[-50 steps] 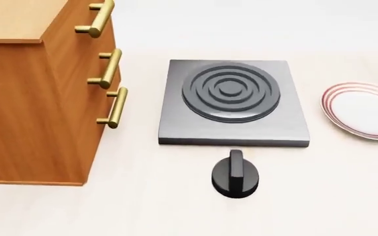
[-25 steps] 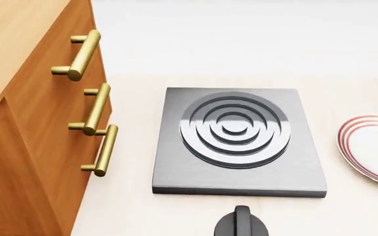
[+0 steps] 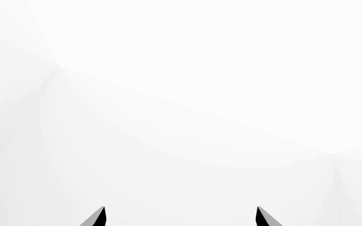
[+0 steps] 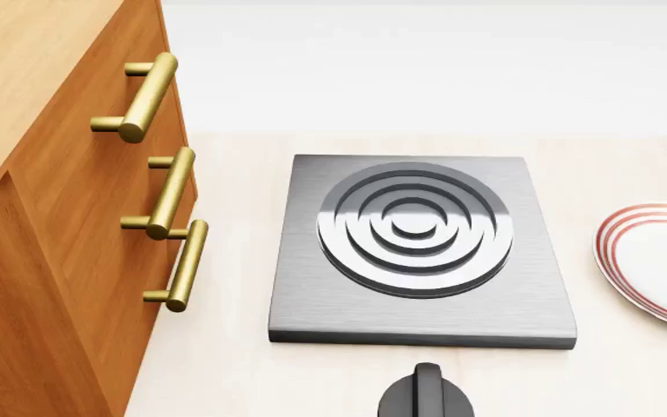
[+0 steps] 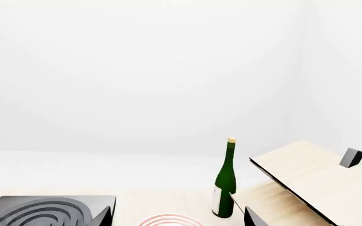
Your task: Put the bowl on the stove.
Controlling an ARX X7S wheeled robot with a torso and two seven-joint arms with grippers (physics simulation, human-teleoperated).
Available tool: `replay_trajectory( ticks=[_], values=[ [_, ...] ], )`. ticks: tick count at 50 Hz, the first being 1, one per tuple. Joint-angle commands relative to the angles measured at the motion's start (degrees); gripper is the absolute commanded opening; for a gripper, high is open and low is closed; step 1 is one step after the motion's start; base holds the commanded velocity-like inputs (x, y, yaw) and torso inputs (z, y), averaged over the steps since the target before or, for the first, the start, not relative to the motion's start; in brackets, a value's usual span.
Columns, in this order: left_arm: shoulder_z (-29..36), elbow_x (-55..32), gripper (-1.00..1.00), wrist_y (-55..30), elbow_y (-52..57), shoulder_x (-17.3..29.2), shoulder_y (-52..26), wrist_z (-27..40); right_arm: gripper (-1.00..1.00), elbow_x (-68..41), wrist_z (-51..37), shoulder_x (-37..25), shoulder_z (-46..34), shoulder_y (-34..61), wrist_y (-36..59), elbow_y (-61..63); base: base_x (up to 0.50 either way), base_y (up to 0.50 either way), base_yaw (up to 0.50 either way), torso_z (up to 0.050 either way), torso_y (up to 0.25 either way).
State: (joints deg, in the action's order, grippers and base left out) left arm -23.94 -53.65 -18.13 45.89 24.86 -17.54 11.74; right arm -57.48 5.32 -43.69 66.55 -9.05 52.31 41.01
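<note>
Wooden drawer cabinet (image 4: pixel 44 226) filling the left side of the head view, three brass bar handles (image 4: pixel 171 193) stacked down its front. Pale tabletop (image 4: pixel 241 365) spreading across the rest of that frame. Dark grey stove (image 4: pixel 420 250) lying flat at centre, raised ring burner uppermost and bare; also seen as a corner at the lower left of the right wrist view (image 5: pixel 45 211). White plate (image 4: pixel 658 265) with red rim rings cut off at the right edge, apart from the stove. Round black knob (image 4: pixel 426 398) at the bottom edge, just below the stove's front side, not touching it.

Green wine bottle (image 5: pixel 225 181) standing upright in the right wrist view, beside a slanted light wooden board (image 5: pixel 313 181). Right gripper (image 5: pixel 177 219) held level above the table, only two dark fingertips (image 5: pixel 251 217) showing at the bottom edge, well spread, nothing between them. Left gripper (image 3: pixel 181 217) facing blank white, fingertips (image 3: pixel 266 219) likewise parted and empty.

No bowl visible in any view, so its place relative to either gripper cannot be told.
</note>
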Motion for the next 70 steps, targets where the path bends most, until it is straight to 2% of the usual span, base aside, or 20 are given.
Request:
replay_trajectory(
  ticks=[1,12,17,22,28,29,37,43,45,62,70],
  values=[
    [0.1,-0.4,1.00,0.2,-0.2,0.1,0.1,0.1,1.00,-3.9,9.7,-10.7,6.9,-4.9,6.1,-3.9,0.00,0.00,0.00,0.000,0.000],
    [0.5,-0.2,1.00,0.5,-0.4,-0.1,0.4,-0.1,1.00,-7.1,16.1,-15.5,9.5,-10.0,14.3,-10.3,0.00,0.00,0.00,0.000,0.000],
    [0.6,0.0,1.00,0.7,-0.5,-0.1,0.5,-0.2,1.00,-8.4,13.3,-16.1,7.7,-9.5,16.6,-13.5,0.00,0.00,0.00,0.000,0.000],
    [0.5,0.1,1.00,0.7,-0.6,0.1,0.5,0.0,1.00,-11.0,13.0,-16.9,8.4,-9.9,20.0,-15.4,0.00,0.00,0.00,0.000,0.000],
    [0.7,0.1,1.00,0.9,-0.5,0.0,0.6,-0.1,1.00,-13.8,8.4,-17.0,9.5,-9.2,24.8,-18.7,0.00,0.00,0.00,0.000,0.000],
    [0.8,0.1,1.00,0.9,-0.5,0.0,0.6,-0.1,1.00,-12.2,10.2,-16.5,9.8,-10.2,23.4,-17.7,0.00,0.00,0.00,0.000,0.000],
    [0.9,0.2,1.00,1.0,-0.6,0.1,0.7,0.0,1.00,-16.4,5.8,-14.9,11.9,-6.8,25.3,-20.9,0.00,0.00,0.00,0.000,0.000],
    [1.0,0.3,1.00,1.2,-0.7,0.1,0.8,0.0,1.00,-13.3,7.9,-14.6,11.7,-9.8,24.8,-20.2,0.00,0.00,0.00,0.000,0.000],
    [1.1,0.4,1.00,1.2,-0.7,0.1,0.9,-0.1,1.00,-8.7,11.0,-14.0,11.0,-13.0,21.8,-17.9,0.00,0.00,0.00,0.000,0.000],
    [1.3,0.3,1.00,1.5,-0.9,0.3,0.9,0.0,1.00,-5.0,11.4,-11.5,9.7,-15.7,20.3,-18.4,0.00,0.00,0.00,0.000,0.000],
    [1.5,0.6,1.00,1.7,-1.1,0.3,1.0,-0.1,1.00,-0.7,9.2,-10.8,4.2,-14.8,15.9,-19.8,0.00,0.00,0.00,0.000,0.000]
  ],
)
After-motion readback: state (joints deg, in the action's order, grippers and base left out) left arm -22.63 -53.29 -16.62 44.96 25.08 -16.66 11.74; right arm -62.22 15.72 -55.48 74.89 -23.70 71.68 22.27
